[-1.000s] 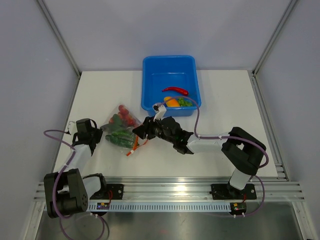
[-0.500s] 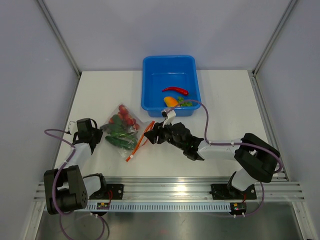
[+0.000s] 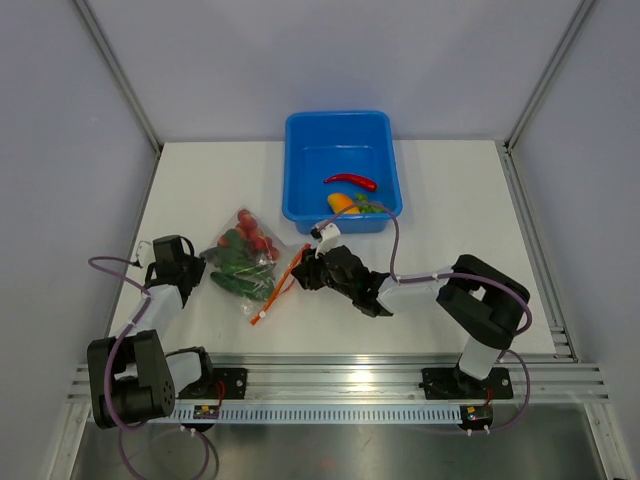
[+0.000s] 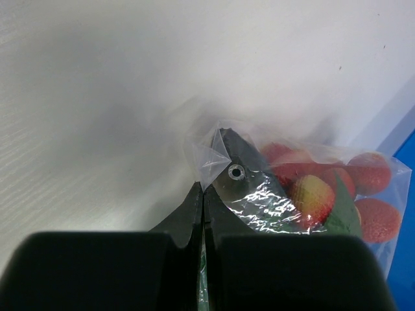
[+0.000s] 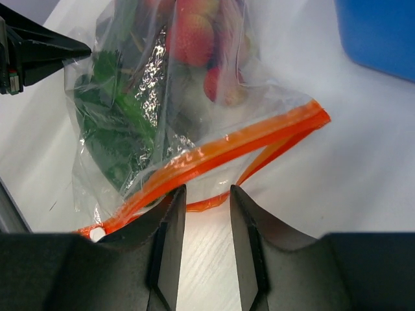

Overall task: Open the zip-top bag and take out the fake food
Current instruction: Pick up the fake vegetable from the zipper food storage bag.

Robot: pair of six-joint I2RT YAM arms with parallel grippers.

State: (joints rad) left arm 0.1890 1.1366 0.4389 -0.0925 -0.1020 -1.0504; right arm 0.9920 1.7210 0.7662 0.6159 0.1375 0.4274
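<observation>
Clear plastic zip-top bag [image 3: 243, 265] lies on the table [image 3: 450, 200] between the arms, orange zip strip [image 5: 220, 152] parted, green vegetables [image 5: 110, 116] and red balls [image 4: 311, 194] inside. Left fingers [image 4: 188, 210] pinch its corner; right fingers [image 5: 170, 220] stand apart at the mouth. With a chili [image 3: 350, 181] and pepper [image 3: 342, 203] in the blue tub [image 3: 337, 116], emptying looks partly done.

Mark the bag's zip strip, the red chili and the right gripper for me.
zip-top bag [image 5: 224, 151]: right wrist view, on its orange zip strip.
red chili [image 3: 350, 181]: top external view, middle of its body.
right gripper [image 5: 207, 189]: right wrist view, midway between its fingertips.
</observation>
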